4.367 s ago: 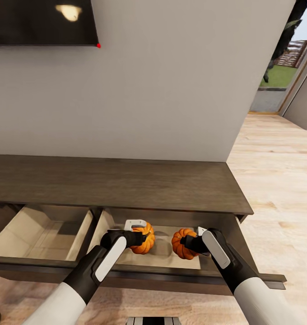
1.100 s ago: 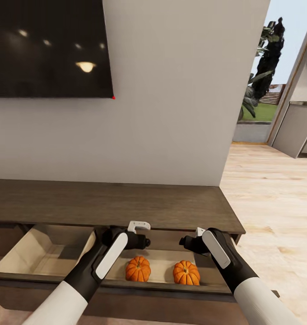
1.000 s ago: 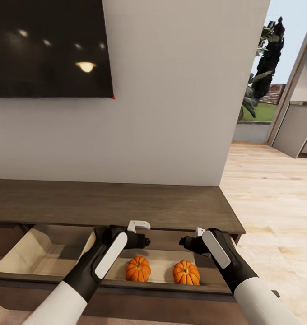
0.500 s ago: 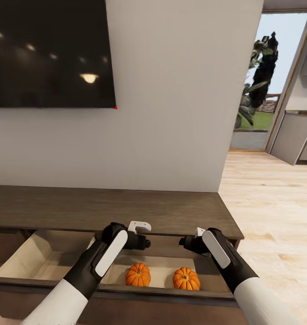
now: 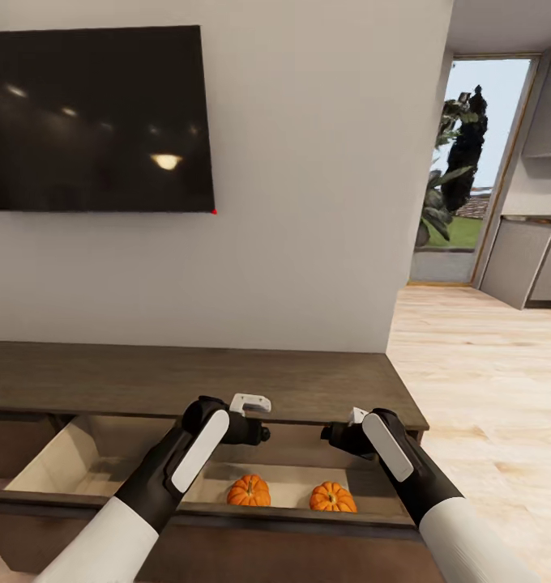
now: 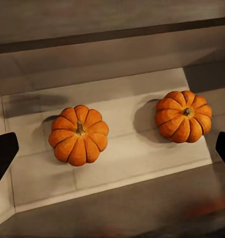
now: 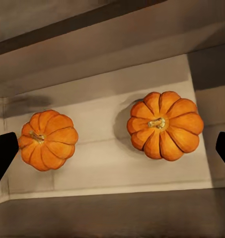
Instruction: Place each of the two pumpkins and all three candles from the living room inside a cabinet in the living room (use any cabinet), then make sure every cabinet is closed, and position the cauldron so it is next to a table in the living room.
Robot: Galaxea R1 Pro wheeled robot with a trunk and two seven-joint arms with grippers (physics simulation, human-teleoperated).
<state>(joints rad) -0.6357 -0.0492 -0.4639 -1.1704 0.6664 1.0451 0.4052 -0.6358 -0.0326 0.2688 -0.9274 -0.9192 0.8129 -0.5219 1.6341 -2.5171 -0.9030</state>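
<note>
Both ribbed orange pumpkins (image 5: 249, 491) (image 5: 333, 497) sit below the open, empty left hand (image 5: 255, 421) and right hand (image 5: 340, 433); the dark wood cabinet drawer (image 5: 308, 518) should be pushed squarely shut.

Two orange pumpkins (image 5: 249, 491) (image 5: 333, 497), upright, slightly apart, inside open dark cabinet (image 5: 194, 380) drawer (image 5: 288, 484)

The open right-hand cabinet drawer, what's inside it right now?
Two pumpkins sit apart on the drawer's pale floor: the left pumpkin and the right pumpkin. In the head view, the drawer front hides their bases and the arms cover the drawer's sides.
</note>
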